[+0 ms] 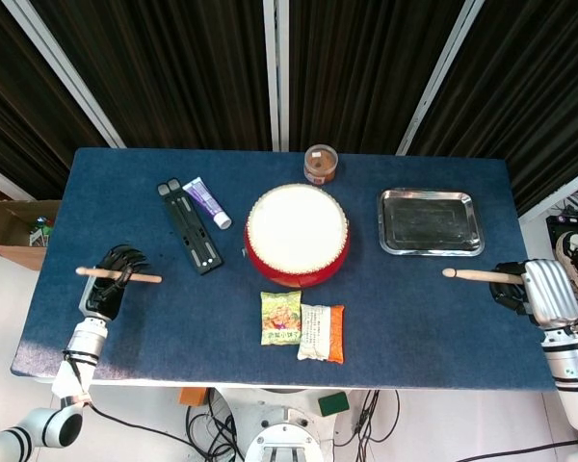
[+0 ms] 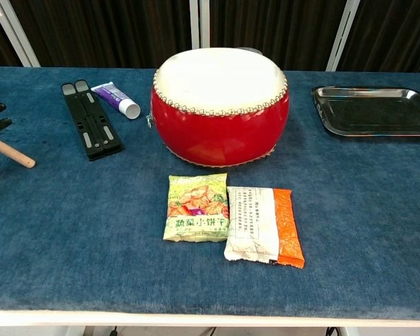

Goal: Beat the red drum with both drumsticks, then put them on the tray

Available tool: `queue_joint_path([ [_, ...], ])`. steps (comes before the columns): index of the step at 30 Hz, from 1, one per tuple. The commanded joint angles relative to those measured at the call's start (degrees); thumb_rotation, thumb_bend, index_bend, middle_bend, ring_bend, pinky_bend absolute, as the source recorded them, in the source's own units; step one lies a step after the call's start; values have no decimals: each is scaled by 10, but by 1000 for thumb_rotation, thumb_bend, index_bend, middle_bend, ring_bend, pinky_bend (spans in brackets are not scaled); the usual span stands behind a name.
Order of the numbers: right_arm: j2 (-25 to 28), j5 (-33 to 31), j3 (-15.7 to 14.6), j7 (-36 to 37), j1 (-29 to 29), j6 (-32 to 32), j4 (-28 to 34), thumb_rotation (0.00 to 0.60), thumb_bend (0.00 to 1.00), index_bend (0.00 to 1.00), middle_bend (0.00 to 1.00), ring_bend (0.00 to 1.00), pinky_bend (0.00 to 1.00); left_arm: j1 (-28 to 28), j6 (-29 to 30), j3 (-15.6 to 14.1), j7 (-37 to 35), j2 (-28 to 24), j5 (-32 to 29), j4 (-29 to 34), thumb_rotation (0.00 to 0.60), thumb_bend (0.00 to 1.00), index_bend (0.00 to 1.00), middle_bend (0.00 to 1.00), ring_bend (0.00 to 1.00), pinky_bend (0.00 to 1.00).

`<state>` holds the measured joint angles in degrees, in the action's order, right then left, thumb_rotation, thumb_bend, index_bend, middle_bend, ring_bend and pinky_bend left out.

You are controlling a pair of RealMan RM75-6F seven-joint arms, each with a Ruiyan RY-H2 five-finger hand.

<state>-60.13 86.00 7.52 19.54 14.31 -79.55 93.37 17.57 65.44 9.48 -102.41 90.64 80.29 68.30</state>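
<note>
Robot hand, left (image 1: 109,289), at near-left surface (image 1: 414,327) edge, open, a drumstick (image 1: 120,275) lying crosswise in it. Robot hand, right (image 1: 535,294), at far right, grasping the other drumstick (image 1: 477,275), tip pointing toward red drum (image 1: 297,234). Drum at centre, well apart from both; tray (image 1: 430,222) to its right. Best approach: firm grips, swinging both tips inward over snack packets (image 1: 302,325) onto white drumhead.
</note>
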Motion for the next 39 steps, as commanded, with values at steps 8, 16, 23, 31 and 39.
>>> queue_joint_path([
  [8,0,-3,2,0,3,6,2,600,757,1000,1000,1000,949,10,-34,38,210,32,-95,60,599,146,519,534,501,518],
  [16,-1,-4,1,3,0,4,0,600,757,1000,1000,1000,949,28,-56,63,280,56,-120,71,599,142,539,548,518,535],
  [23,-1,-5,-1,13,-7,-3,-6,600,757,1000,1000,1000,949,31,-63,71,300,78,-120,52,600,143,611,613,589,621],
  [31,-1,-3,-1,19,-11,-8,-7,600,757,1000,1000,1000,949,31,-65,76,302,94,-110,32,600,100,731,748,736,726],
  [39,-2,-3,-1,21,-11,-8,-8,600,757,1000,1000,1000,949,35,-67,84,312,105,-106,21,599,70,830,819,805,832],
])
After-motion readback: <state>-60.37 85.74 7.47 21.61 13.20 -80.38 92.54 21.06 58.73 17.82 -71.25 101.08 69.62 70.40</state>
